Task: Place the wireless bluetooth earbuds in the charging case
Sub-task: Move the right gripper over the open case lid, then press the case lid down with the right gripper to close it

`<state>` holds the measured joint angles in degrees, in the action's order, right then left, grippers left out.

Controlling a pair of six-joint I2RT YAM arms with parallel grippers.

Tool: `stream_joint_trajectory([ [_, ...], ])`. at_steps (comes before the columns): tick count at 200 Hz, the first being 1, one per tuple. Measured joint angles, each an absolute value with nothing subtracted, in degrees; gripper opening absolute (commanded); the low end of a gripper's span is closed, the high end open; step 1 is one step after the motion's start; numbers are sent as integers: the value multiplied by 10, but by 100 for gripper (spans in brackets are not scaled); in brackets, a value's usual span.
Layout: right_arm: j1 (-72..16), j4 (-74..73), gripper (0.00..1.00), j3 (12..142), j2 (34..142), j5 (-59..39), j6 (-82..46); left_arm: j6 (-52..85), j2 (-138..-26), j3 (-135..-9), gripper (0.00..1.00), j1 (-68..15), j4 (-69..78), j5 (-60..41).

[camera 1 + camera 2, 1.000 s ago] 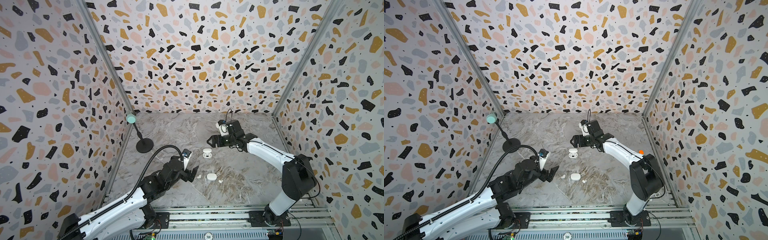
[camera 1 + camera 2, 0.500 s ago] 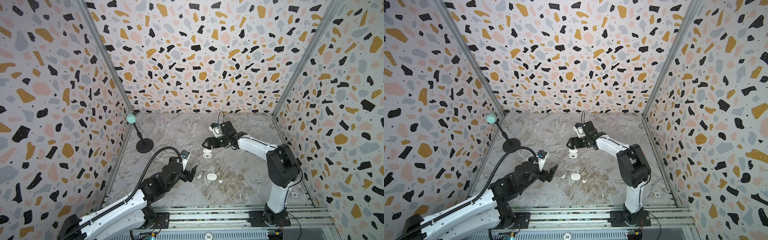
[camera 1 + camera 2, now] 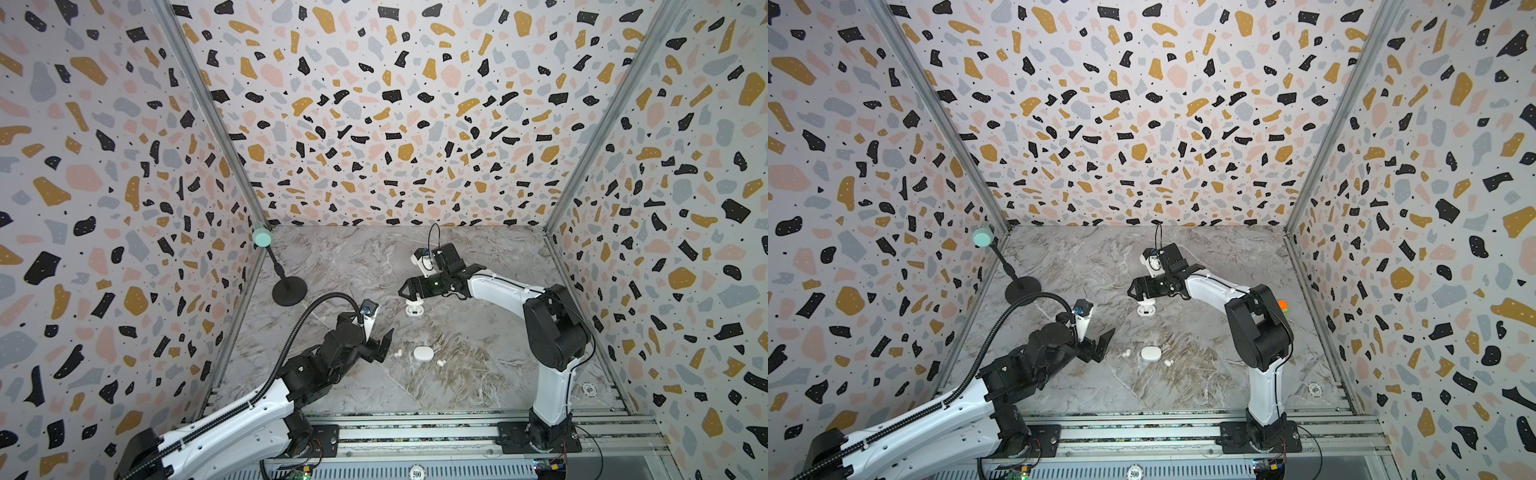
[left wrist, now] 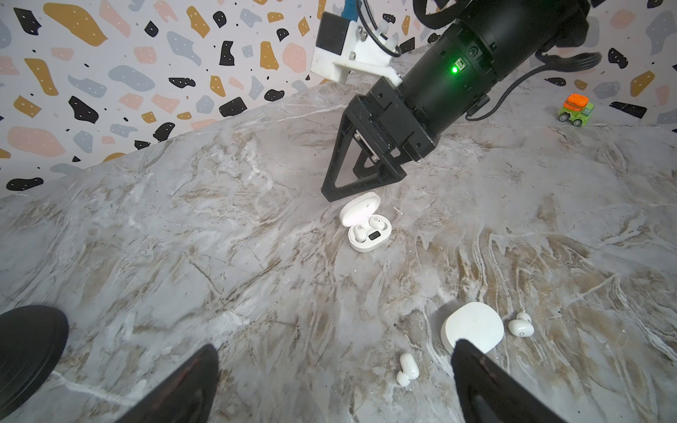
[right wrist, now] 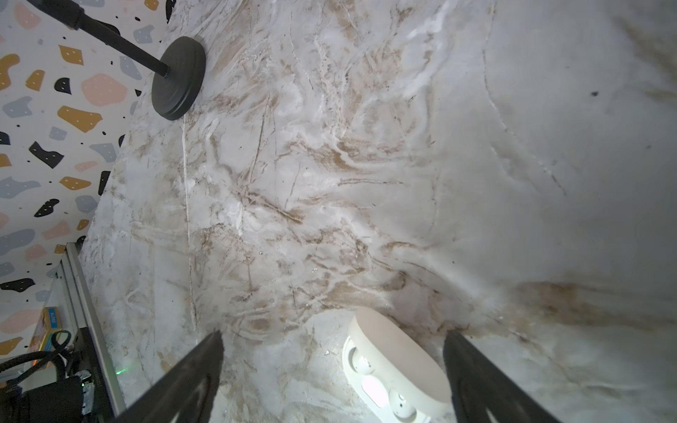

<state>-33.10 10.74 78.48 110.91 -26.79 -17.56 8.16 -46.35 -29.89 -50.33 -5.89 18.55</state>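
An open white charging case (image 3: 414, 309) (image 3: 1146, 309) stands mid-table with two wireless bluetooth earbuds seated in it (image 4: 366, 229). My right gripper (image 3: 409, 291) (image 5: 335, 335) hovers open just behind and above it; the raised lid (image 5: 395, 351) lies below its fingers, untouched. Nearer the front sits a closed white case (image 3: 423, 353) (image 4: 472, 329). One loose earbud (image 3: 397, 353) (image 4: 407, 368) lies left of it and another (image 3: 440, 363) (image 4: 519, 325) right of it. My left gripper (image 3: 380, 345) (image 4: 335, 353) is open and empty, just left of the near earbud.
A black stand with a mint ball top (image 3: 289, 291) rises at the back left. A small green and orange toy truck (image 4: 575, 108) sits by the right wall. A poker chip (image 3: 589, 388) lies front right. A metal rail (image 3: 415, 432) runs along the front edge.
My right gripper has swung left and a little nearer, arriving over the open case. The left gripper has barely moved. Both stay open.
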Motion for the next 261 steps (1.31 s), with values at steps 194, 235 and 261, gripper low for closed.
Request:
stream_joint_trajectory([
  [194, -354, 117, 95, 788, 1121, -260, -168, 82, -463, -296, 100, -503, -58, 186],
  [235, -357, 117, 95, 786, 1120, -259, -166, 82, -463, -296, 100, -503, -58, 185],
  [261, -361, 117, 95, 779, 1119, -256, -165, 82, -464, -296, 100, -503, -58, 185],
])
